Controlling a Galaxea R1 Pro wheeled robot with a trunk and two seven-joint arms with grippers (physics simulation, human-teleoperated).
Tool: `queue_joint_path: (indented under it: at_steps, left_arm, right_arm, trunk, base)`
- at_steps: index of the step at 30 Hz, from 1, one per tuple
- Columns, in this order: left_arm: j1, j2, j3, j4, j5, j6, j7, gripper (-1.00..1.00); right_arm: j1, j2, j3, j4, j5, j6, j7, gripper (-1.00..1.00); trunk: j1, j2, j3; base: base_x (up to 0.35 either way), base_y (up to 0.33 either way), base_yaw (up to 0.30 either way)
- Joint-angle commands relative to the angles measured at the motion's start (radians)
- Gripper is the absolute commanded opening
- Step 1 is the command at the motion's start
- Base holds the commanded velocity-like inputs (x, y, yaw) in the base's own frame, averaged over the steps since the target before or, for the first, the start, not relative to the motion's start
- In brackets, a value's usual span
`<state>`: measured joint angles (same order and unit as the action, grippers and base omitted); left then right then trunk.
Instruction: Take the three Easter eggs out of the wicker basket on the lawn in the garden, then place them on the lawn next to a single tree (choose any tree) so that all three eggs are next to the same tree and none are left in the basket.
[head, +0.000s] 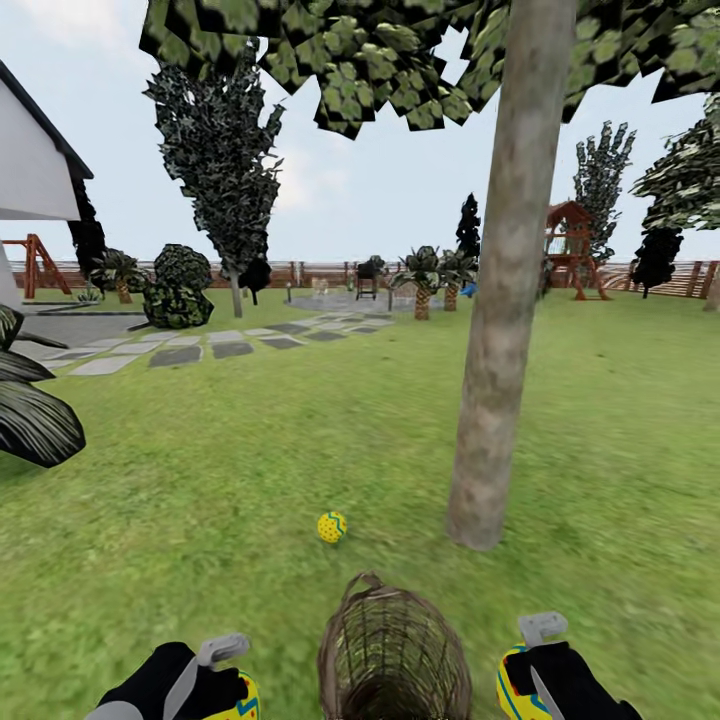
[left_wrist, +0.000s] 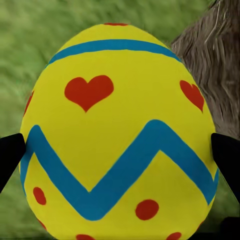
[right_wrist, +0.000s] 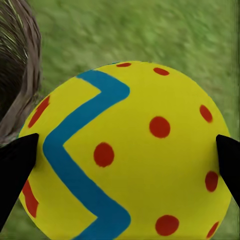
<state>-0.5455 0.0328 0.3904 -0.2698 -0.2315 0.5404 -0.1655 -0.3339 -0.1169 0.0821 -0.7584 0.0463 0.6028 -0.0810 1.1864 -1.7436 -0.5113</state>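
Observation:
One Easter egg (head: 332, 526), yellow with a blue zigzag, lies on the lawn (head: 250, 450) just left of the base of the tree (head: 500, 330). The wicker basket (head: 393, 655) stands at the bottom centre of the head view, between my two arms. My left gripper (head: 235, 690) is shut on a second Easter egg (left_wrist: 117, 135), yellow with red hearts and blue bands. My right gripper (head: 520, 675) is shut on a third Easter egg (right_wrist: 125, 155), yellow with red dots. Black fingertips (left_wrist: 10, 155) press each egg's sides. The basket's inside is visible.
Dark broad leaves (head: 30, 400) jut in at the left. Grey paving slabs (head: 200, 345) cross the lawn further back, with bushes, short palms and a wooden play tower (head: 572, 245) before the slat fence (head: 690, 278). A white house wall (head: 30, 170) stands far left.

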Motion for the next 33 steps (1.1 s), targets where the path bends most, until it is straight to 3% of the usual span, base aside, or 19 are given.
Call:
queue_joint_path:
  at_steps: [1,7,13,17,23,33]
  left_arm:
    - [-0.001,-0.001,0.007,-0.002,-0.011,0.004,-0.008,-1.0]
    - [-0.001,0.001,0.008,-0.002,-0.008,-0.011,-0.008,-1.0]
    - [0.002,0.019,0.013,0.0,0.002,-0.017,-0.014,-1.0]
    - [0.002,0.005,0.03,-0.006,0.026,-0.017,-0.015,-1.0]
    - [0.002,0.004,0.03,-0.006,0.061,-0.017,-0.015,-1.0]
    - [0.002,0.001,0.027,-0.006,0.063,-0.017,-0.011,-1.0]
  right_arm:
    - [-0.001,-0.001,0.005,-0.001,0.004,0.006,-0.002,-1.0]
    - [-0.001,-0.003,0.004,-0.001,0.003,0.004,-0.002,-1.0]
    - [-0.001,-0.028,0.008,0.011,-0.005,0.004,0.005,-1.0]
    - [-0.001,-0.006,-0.002,0.014,-0.005,0.003,0.002,-1.0]
    - [-0.001,-0.006,-0.004,0.014,-0.005,0.003,0.0,-1.0]
    - [-0.001,-0.006,0.004,0.007,-0.005,0.002,0.003,-1.0]
  trunk:
    - [-0.004,0.007,0.002]
    - [-0.02,0.035,0.015]
    - [-0.02,0.035,0.015]
    - [-0.02,0.035,0.015]
    - [-0.02,0.035,0.015]
    - [-0.02,0.035,0.015]
  base:
    - [-0.116,-0.312,0.0]
    - [-0.063,-0.228,0.0]
    - [-0.001,-0.006,0.0]
    - [0.0,0.0,0.0]
    - [-0.166,-0.016,0.0]
    - [-0.099,-0.202,0.0]
